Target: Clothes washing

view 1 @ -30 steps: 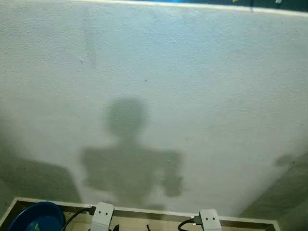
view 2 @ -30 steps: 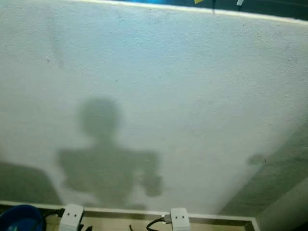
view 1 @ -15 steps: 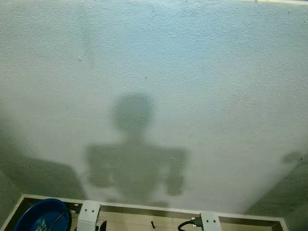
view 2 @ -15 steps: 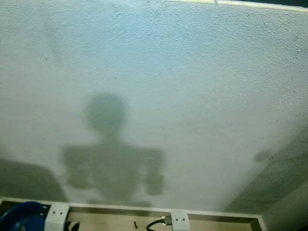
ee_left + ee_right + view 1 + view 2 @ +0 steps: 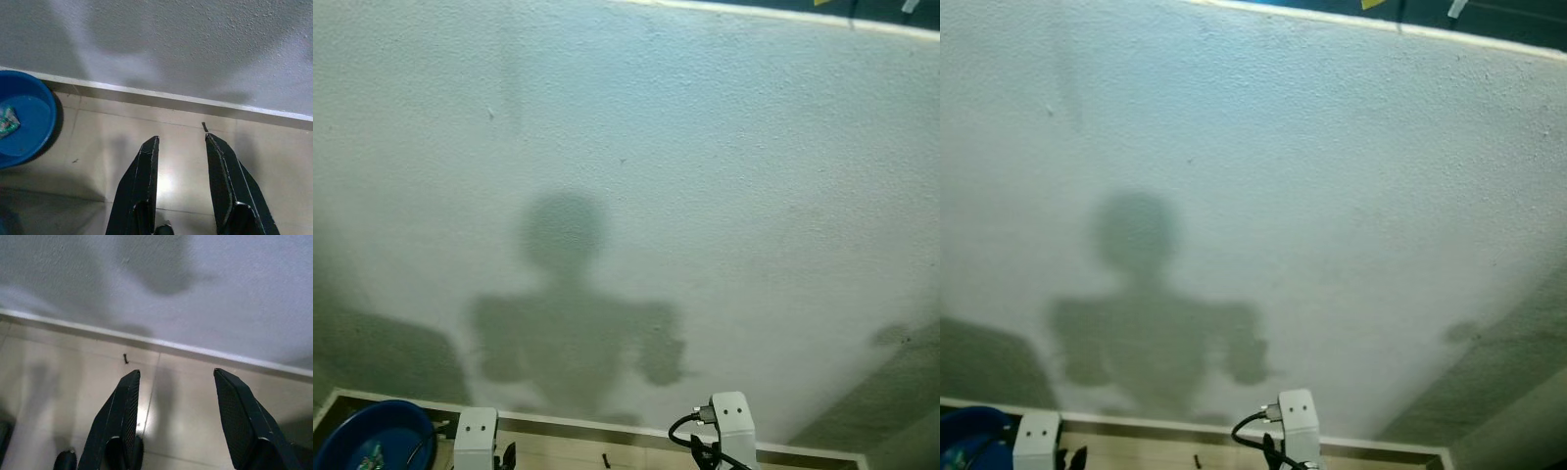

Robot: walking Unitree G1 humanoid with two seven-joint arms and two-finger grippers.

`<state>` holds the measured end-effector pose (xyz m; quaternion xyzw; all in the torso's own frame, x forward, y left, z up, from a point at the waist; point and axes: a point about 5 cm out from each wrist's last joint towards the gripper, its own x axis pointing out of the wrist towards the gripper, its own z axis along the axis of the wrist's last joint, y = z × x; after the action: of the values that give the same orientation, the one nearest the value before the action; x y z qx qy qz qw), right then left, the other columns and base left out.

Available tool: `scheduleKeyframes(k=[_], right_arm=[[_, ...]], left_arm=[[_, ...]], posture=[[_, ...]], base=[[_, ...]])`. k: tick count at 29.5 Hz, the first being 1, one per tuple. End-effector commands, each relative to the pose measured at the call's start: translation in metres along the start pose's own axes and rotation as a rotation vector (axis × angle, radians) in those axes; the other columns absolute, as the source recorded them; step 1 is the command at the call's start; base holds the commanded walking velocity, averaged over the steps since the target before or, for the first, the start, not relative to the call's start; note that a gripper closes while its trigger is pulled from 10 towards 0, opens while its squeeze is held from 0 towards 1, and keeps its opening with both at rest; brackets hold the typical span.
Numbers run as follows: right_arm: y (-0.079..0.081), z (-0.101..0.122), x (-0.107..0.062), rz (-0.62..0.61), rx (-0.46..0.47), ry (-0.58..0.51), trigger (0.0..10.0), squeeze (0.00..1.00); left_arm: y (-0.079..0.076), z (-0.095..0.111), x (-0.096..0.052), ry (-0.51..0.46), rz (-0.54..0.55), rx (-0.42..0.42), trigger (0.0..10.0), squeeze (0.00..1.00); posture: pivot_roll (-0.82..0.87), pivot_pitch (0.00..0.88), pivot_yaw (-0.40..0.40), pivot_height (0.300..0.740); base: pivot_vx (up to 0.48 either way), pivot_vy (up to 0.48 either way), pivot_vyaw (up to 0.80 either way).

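Observation:
A blue basin (image 5: 367, 439) stands on the tiled floor at my lower left, close to the wall; a small greenish cloth item (image 5: 7, 121) lies inside it. My left gripper (image 5: 180, 141) hangs over the tiles to the right of the basin (image 5: 24, 122), open and holding nothing. My right gripper (image 5: 177, 374) is also open and empty above the floor near the skirting. Both wrist housings, left (image 5: 476, 436) and right (image 5: 732, 421), poke into the bottom of the eye views.
A rough white wall (image 5: 636, 176) stands close in front of me, carrying my own shadow (image 5: 570, 323). A dark skirting strip (image 5: 161, 100) runs along its foot above beige floor tiles (image 5: 58, 377). A small dark speck (image 5: 125, 358) lies on the tiles.
The camera has tilted and shifted, so the wall's top edge shows again. The right wrist housing has risen slightly in the picture; the left one has moved left.

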<state>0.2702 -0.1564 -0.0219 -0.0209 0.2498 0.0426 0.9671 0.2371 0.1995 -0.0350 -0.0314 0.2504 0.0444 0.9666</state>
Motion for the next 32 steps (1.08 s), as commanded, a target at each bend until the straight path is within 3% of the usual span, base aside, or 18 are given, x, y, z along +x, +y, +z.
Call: scheduleKeyframes(k=[1,5,10,11,14,24,32], right_arm=[[-0.004,-0.001,-0.001,-0.008,0.019,-0.007,10.0,0.0],[-0.009,0.042,0.004,0.013,0.084,-0.225,10.0,0.0],[-0.005,0.05,0.004,0.025,0.132,-0.27,10.0,0.0],[0.0,0.052,0.003,0.04,0.141,-0.29,10.0,0.0],[0.003,0.049,0.003,0.053,0.15,-0.271,10.0,0.0],[0.016,0.045,0.001,0.085,0.118,-0.268,10.0,0.0],[0.017,0.066,-0.001,0.128,0.074,-0.352,10.0,0.0]], left_arm=[[-0.001,-0.006,-0.003,0.011,0.002,-0.014,10.0,0.0],[-0.003,0.042,-0.008,-0.282,-0.095,0.045,10.0,0.0],[-0.006,0.055,-0.006,-0.326,-0.099,0.027,10.0,0.0],[-0.009,0.062,-0.004,-0.333,-0.095,0.102,10.0,0.0],[-0.012,0.065,-0.003,-0.337,-0.098,0.111,10.0,0.0],[-0.02,0.068,-0.001,-0.319,-0.129,0.044,10.0,0.0],[-0.028,0.084,-0.009,-0.396,-0.11,0.03,10.0,0.0]], posture=[[0.0,0.059,-0.068,0.74],[0.0,0.058,-0.056,0.74],[0.0,0.054,-0.03,0.74],[-0.01,0.055,-0.016,0.74],[-0.01,0.053,-0.01,0.74],[-0.02,0.034,0.003,0.74],[0.0,0.024,-0.011,0.74]], base=[[0.0,0.0,0.0],[0.0,0.0,0.0],[0.0,0.0,0.0],[0.0,0.0,0.0],[0.0,0.0,0.0],[0.0,0.0,0.0],[0.0,0.0,0.0]])
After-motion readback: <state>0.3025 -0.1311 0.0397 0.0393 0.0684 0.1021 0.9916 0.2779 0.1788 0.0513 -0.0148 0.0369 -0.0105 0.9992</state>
